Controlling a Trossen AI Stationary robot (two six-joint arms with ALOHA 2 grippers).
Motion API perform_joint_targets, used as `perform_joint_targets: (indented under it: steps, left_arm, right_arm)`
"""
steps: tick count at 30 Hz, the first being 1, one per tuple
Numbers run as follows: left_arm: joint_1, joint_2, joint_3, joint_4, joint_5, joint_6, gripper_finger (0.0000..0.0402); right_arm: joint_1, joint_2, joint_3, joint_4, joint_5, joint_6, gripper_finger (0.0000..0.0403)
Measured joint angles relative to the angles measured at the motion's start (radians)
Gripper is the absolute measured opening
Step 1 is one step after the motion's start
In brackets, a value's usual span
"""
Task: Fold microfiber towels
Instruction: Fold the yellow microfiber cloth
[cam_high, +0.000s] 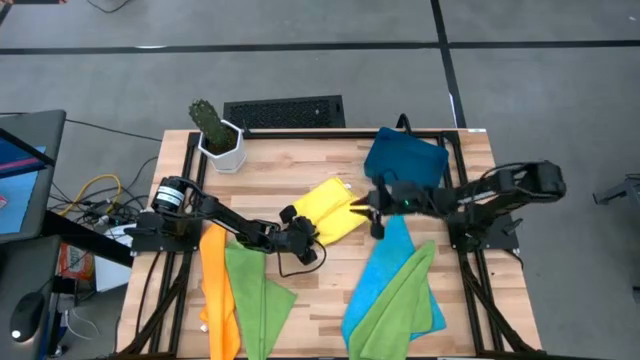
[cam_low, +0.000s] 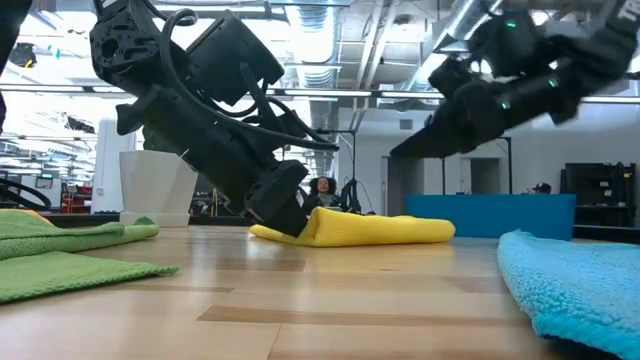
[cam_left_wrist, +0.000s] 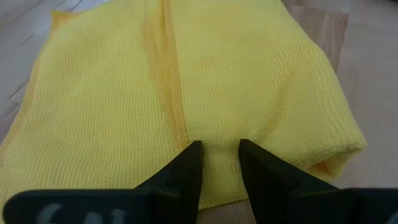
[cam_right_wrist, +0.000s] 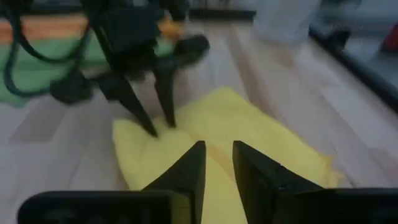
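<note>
While the folded yellow microfiber towel (cam_high: 327, 210) is pinned by the parted left gripper (cam_left_wrist: 219, 163), the fold could be dragged open if snagged by the right gripper (cam_right_wrist: 217, 163), also parted and holding nothing.

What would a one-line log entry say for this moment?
step: folding yellow towel | left gripper: tips on towel, parted | right gripper: open above towel's other end | other towels: untouched

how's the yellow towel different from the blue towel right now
The yellow towel lies folded into a compact pad mid-table; the blue towel sprawls loose and unfolded. Both grippers, left gripper and right gripper, are at the yellow one; the blue has a green towel draped over it. Both are plain microfiber.
</note>
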Motion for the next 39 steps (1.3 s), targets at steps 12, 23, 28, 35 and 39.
perform_joint_targets:
  steps: [12,23,28,35,39]
  left_arm:
    - [0.000,0.000,-0.002,0.005,0.003,0.002,0.0102]
    - [0.000,0.000,-0.002,-0.004,0.016,0.002,0.0102]
    - [0.000,0.000,-0.002,-0.003,0.017,0.002,0.0102]
    - [0.000,0.001,-0.002,-0.003,0.017,0.003,0.0102]
    - [0.000,0.001,-0.002,-0.003,0.017,0.007,0.0102]
  right_arm:
    - [0.065,0.450,0.029,0.289,0.021,0.074,0.0062]
    - [0.112,0.387,-0.015,0.401,0.031,0.034,0.0037]
    - [0.149,0.388,0.060,0.420,0.001,-0.060,0.0022]
    - [0.158,0.560,0.198,0.421,-0.047,-0.056,0.0024]
    - [0.158,0.632,0.240,0.418,-0.073,-0.047,0.0029]
